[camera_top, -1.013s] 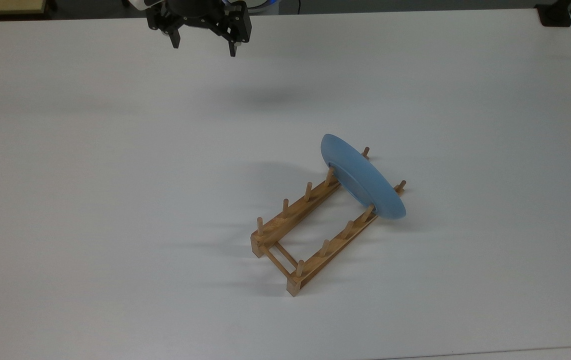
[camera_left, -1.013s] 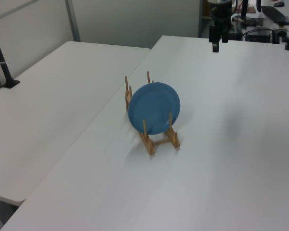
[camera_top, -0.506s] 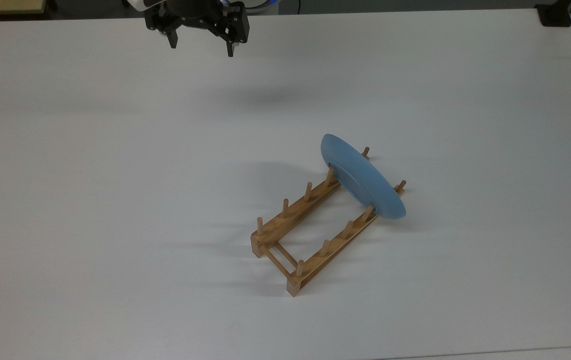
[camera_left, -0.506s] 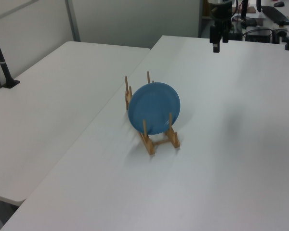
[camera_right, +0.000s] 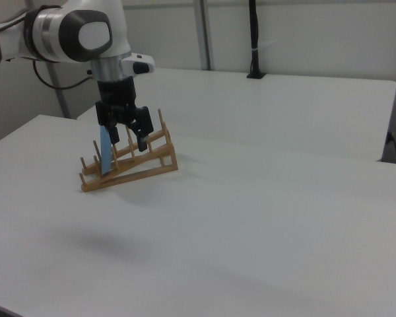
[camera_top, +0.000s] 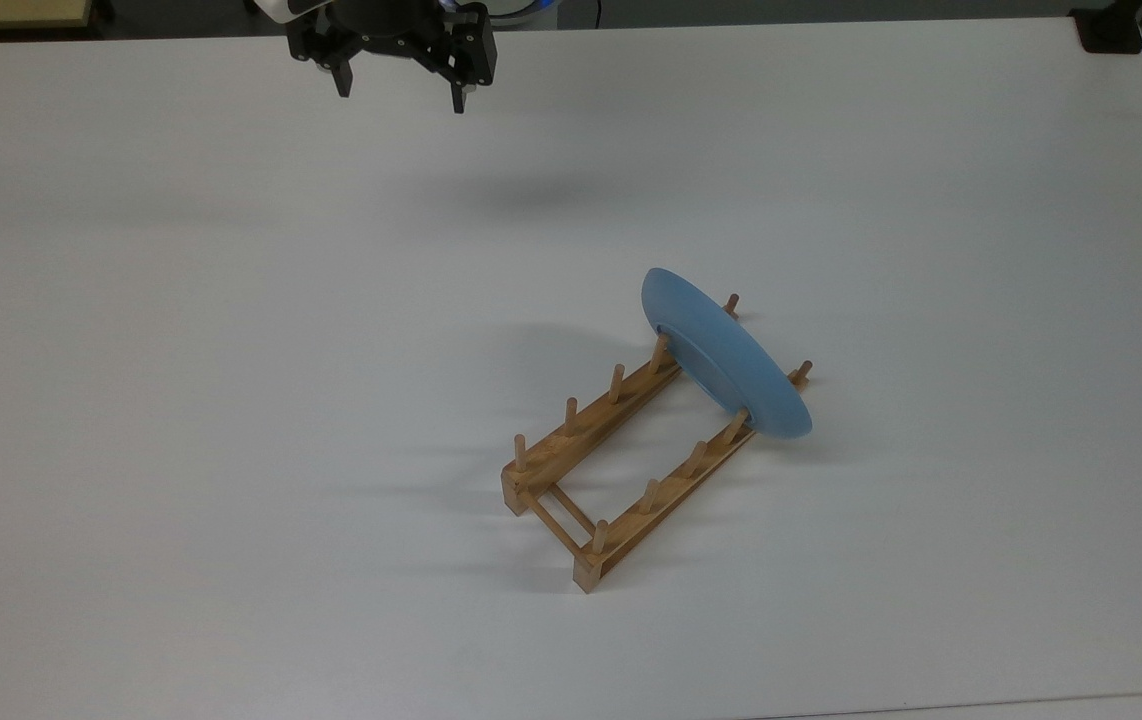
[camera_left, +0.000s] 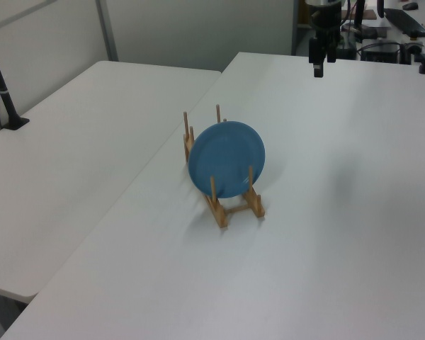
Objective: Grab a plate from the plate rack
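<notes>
One plate (camera_top: 726, 358), light-blue, upright on edge in second slot from end of plate rack (camera_top: 621, 455), mid-bench (camera_top: 231, 400). Gripper (camera_top: 398, 98) high, well apart; fingers (camera_top: 457, 97) spread, empty. Likely stiff, smooth, slippery: pinch at top rim.
</notes>
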{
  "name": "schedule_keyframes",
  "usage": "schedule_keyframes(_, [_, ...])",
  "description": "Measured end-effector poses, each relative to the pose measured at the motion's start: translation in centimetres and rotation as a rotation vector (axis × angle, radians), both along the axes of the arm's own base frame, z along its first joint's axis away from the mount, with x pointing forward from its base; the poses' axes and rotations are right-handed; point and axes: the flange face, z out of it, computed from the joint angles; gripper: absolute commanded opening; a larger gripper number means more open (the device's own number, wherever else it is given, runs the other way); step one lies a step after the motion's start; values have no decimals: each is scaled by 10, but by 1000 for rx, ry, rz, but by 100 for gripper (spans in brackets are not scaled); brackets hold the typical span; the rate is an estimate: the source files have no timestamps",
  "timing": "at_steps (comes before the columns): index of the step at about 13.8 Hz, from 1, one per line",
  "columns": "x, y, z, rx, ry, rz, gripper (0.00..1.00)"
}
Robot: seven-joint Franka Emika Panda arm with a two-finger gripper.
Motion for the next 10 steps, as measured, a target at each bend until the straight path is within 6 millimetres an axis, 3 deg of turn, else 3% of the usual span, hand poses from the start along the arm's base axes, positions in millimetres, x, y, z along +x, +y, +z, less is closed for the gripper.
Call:
schedule_keyframes(2, [5,8,0,-4,-32,37,100])
schedule_keyframes(4, [14,32,-1,-17,-78,84,100])
schedule_keyframes(7, [22,80,0,-52,-127,178,96])
schedule_keyframes(10, [42,151,-4,-145,-280,299,86])
